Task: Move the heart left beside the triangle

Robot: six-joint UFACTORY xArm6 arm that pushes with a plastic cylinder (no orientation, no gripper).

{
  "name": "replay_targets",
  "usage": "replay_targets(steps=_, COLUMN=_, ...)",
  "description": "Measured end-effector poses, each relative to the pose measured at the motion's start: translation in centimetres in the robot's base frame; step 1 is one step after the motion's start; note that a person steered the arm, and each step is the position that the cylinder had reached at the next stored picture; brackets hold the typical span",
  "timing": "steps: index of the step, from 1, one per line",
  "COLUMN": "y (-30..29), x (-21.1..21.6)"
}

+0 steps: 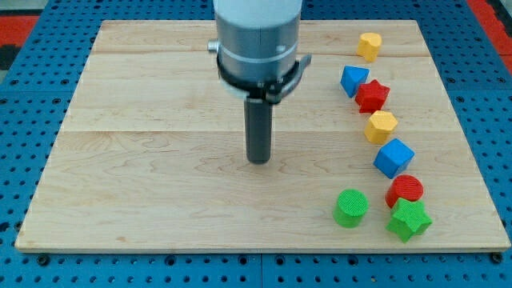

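My tip rests on the wooden board near its middle, well to the left of all the blocks and touching none. A yellow block that looks heart-shaped sits at the view's top right. Just below it and slightly left is a blue block that looks like a triangle, touching a red star on its lower right.
Down the right side run a yellow hexagon, a blue cube, a red cylinder and a green star. A green cylinder stands left of the red cylinder. A blue pegboard surrounds the board.
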State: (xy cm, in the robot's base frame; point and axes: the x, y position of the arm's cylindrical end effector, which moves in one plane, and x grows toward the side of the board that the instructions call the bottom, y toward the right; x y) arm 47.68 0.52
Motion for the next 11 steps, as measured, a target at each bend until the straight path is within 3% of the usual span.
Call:
replay_targets(steps=3, y=2.5, x=-0.8)
replay_targets(steps=4, y=7.3, x=-0.8)
replay_targets(steps=7, y=14.4, x=-2.9)
replay_targets(steps=8, y=9.8, x=-4.3)
replay_targets(steps=10, y=12.4, x=-17.5)
replay_targets(steps=11, y=10.9, x=-22.3)
